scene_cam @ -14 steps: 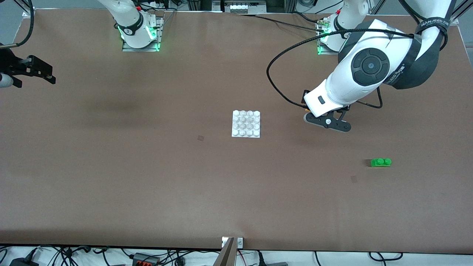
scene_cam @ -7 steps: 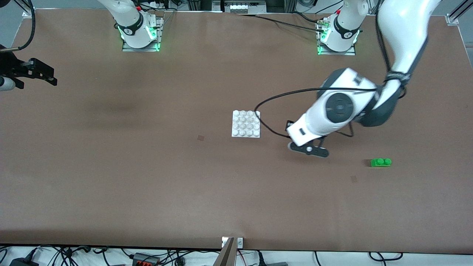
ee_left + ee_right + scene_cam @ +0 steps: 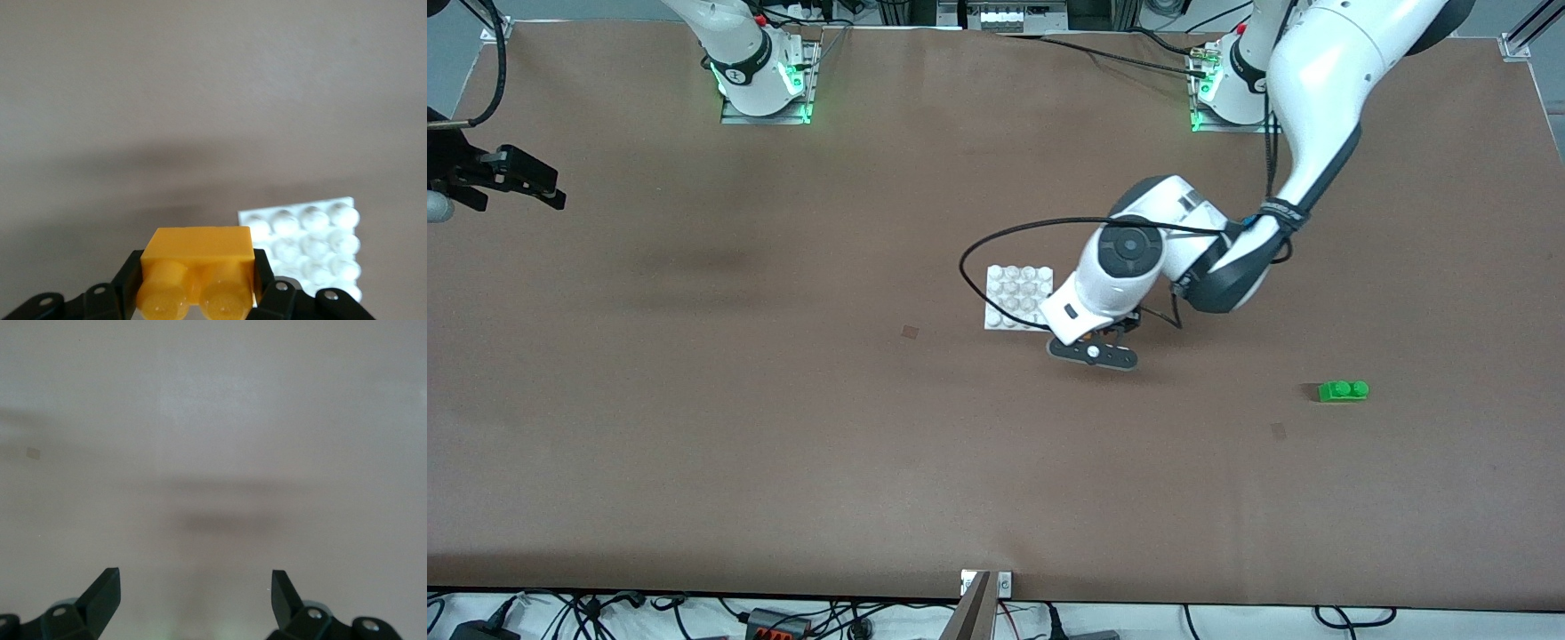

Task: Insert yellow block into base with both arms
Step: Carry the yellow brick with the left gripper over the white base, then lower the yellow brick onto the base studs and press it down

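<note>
While the left gripper pinches the yellow block by its short ends, it hangs over the desk beside the base.
Block looks light, stiff, slick plastic; an end grip leaves its underside free for the studs, so I judge it sound. Base probably light too, may skid when pressed. Right gripper waits spread over the desk's edge at the right arm's end. Green brick untouched.

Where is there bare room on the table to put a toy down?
Plenty of bare table lies nearer the front camera than the base, and between the base and the green brick. It is crowded only beside the base, where the left tool holds the yellow block. The right tool waits, open.
</note>
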`<control>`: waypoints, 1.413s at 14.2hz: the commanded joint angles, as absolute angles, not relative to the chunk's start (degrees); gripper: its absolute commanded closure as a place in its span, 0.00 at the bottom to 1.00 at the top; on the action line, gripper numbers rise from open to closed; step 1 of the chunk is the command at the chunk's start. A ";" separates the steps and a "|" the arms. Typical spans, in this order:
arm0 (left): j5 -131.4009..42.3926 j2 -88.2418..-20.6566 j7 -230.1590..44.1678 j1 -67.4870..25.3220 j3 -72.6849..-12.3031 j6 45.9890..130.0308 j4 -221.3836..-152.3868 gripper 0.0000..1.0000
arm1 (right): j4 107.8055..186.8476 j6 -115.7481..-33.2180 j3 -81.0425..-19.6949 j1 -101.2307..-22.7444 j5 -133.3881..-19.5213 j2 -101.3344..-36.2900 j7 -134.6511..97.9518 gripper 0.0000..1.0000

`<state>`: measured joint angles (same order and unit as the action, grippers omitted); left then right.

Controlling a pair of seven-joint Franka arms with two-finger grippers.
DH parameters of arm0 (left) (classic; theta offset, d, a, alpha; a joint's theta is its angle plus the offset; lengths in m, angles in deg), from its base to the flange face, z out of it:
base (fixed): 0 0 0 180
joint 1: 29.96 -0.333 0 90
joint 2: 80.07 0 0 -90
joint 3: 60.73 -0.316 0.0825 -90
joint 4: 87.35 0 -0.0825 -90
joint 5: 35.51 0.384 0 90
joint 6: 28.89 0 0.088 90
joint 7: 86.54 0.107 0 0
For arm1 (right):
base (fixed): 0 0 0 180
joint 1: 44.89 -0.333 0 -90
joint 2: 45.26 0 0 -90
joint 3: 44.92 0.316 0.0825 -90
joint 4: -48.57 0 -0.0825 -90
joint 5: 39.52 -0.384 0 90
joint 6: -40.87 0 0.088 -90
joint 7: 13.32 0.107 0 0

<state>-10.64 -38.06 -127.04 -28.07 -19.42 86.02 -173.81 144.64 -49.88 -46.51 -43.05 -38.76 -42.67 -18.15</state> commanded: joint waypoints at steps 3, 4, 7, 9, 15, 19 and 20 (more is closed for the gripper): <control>-6.96 -35.51 -135.14 -23.02 -19.69 88.44 -172.07 0.71 | 144.81 -50.09 -45.71 -42.52 -39.78 -42.45 -15.60 0.00; -4.86 -34.81 -136.71 -21.53 -19.60 89.14 -172.08 0.71 | 144.81 -50.01 -45.62 -42.52 -39.78 -42.53 -15.60 0.00; 0.07 -33.23 -141.83 -20.46 -19.60 89.15 -172.60 0.71 | 144.81 -49.92 -45.45 -42.52 -39.78 -42.53 -15.69 0.00; 0.08 -32.96 -142.70 -19.51 -19.69 89.15 -172.78 0.71 | 144.81 -49.57 -45.36 -42.52 -39.78 -42.45 -15.69 0.00; 1.65 -32.87 -147.63 -18.97 -19.69 89.59 -175.32 0.71 | 144.72 -49.39 -45.18 -42.60 -39.78 -42.45 -15.69 0.00; 3.33 -32.96 -149.38 -19.06 -19.07 90.90 -177.52 0.71 | 144.72 -49.30 -45.18 -42.60 -39.78 -42.45 -15.69 0.00; 3.34 -32.96 -150.08 -18.97 -19.07 91.95 -177.79 0.71 | 144.72 -49.30 -45.18 -42.60 -39.78 -42.45 -15.78 0.00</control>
<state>1.27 -32.43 -147.62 -18.98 -19.48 90.32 -176.66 144.66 -49.80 -45.71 -43.07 -38.90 -42.72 -16.45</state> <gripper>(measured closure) 0.317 0.000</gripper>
